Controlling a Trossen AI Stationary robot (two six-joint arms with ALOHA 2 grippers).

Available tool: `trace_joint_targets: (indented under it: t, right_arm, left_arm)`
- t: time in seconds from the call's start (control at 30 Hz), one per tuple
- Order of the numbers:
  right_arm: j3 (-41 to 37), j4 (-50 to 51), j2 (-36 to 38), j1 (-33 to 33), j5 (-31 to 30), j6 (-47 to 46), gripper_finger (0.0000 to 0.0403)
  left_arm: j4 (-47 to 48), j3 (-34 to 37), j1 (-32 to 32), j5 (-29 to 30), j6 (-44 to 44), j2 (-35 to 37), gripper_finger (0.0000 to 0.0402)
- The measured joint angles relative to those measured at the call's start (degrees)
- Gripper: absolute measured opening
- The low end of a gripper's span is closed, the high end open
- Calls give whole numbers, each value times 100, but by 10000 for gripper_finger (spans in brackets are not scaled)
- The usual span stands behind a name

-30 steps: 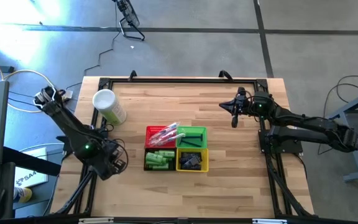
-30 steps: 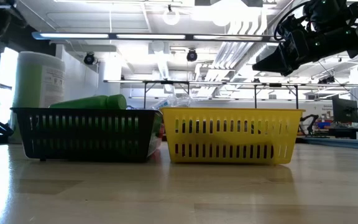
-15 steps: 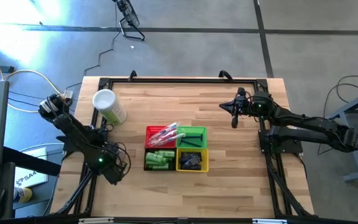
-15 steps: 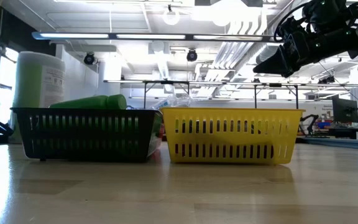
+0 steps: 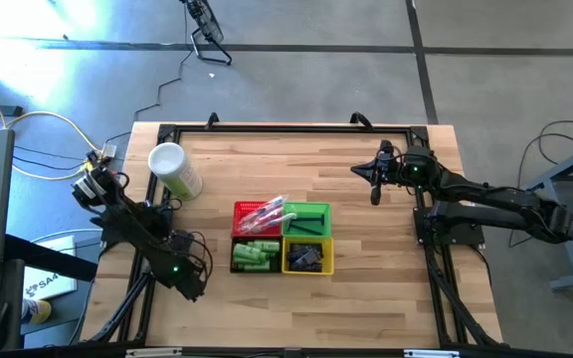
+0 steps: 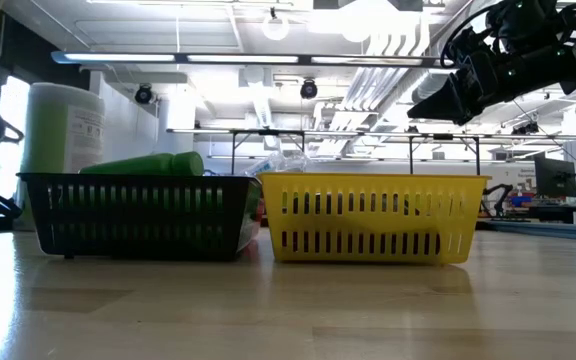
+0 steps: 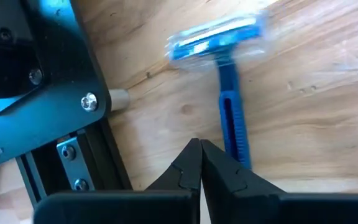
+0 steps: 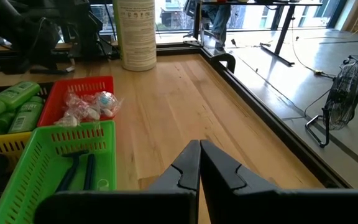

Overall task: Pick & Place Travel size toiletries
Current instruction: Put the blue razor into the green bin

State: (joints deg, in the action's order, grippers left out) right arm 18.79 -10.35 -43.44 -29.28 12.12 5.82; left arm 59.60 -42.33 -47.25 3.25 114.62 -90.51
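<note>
A blue razor (image 7: 229, 93) lies flat on the wooden table next to the table's black frame rail (image 7: 98, 155), near the left edge. My left gripper (image 7: 201, 146) is shut and points steeply down, its tips just beside the razor's handle. In the high view this gripper (image 5: 191, 285) hides the razor. Green mini bottles (image 5: 252, 256) lie in the black basket and dark packets (image 5: 306, 258) in the yellow basket. Clear packets (image 8: 89, 106) fill the red basket. My right gripper (image 5: 374, 191) hangs shut above the far right of the table. My left gripper's shut fingertips (image 7: 210, 152) stand right beside the razor's handle (image 7: 234, 130), coming from above. I cannot tell whether they touch it. The razor lies flat on the table.
Red (image 5: 239, 211), green (image 5: 324, 211), black (image 5: 235, 267) and yellow (image 5: 328, 267) baskets sit together around the table's middle. A white and green canister (image 5: 174, 169) stands at the far left. Bare wood stretches between the baskets and the right arm.
My left gripper has gone down and toward the table's near edge, tipping to point more steeply down, and has stayed shut. The right arm has kept still.
</note>
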Motion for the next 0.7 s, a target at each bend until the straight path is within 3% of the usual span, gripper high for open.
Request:
trace_joint_targets:
  t: [0.37, 0.57, 0.7]
  right_arm:
    - [-2, 26, 0, 2, 0, 0, 3]
    - [0, 26, -1, 0, 0, 0, 3]
    - [0, 26, 0, 0, 0, 0, 3]
  left_arm:
    - [-303, -452, 1, 1051, -360, -15, 3]
    - [16, -582, 1, 792, -28, -17, 3]
    - [536, -967, 1, 942, -284, -17, 3]
